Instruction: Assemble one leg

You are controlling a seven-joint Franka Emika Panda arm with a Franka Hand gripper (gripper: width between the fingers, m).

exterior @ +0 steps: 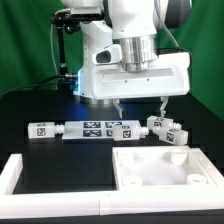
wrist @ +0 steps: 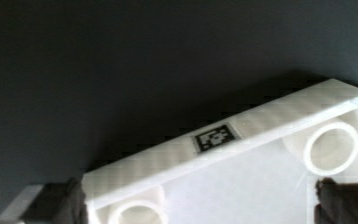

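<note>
Since no peg stands in any socket that shows, I judge the task to be at its opening step, with pick-up not begun.

- The nearest leg (exterior: 158, 125) lies on the table (exterior: 30, 108), just beyond the far edge of the tray (exterior: 160, 168) and near the finger on the exterior view's right.
- A second leg (exterior: 179, 135) lies just beside it. I cannot tell whether they touch.
- A third leg (exterior: 40, 130) lies well apart at the exterior view's left, past the marker board (exterior: 100, 128).
- The gripper (exterior: 140, 108) hovers above the tray's far edge, spread wide and empty.

Wrist view:
- The fingertips (wrist: 43, 205) stand far apart with nothing pinched.
- The tray's corner (wrist: 247, 170) lies below them, carrying a tag (wrist: 215, 139).
- Two round sockets (wrist: 327, 150) show, both vacant.
- No leg appears.

Exterior view: it alone places the legs against the claw, but it does not resolve the corner tag.

Next move, as a judgement: shift the claw over the nearest leg, square the jaws across its body, descend and close. The risk is the neighbouring leg, which is close enough for a finger to nudge it on the way down.
</note>
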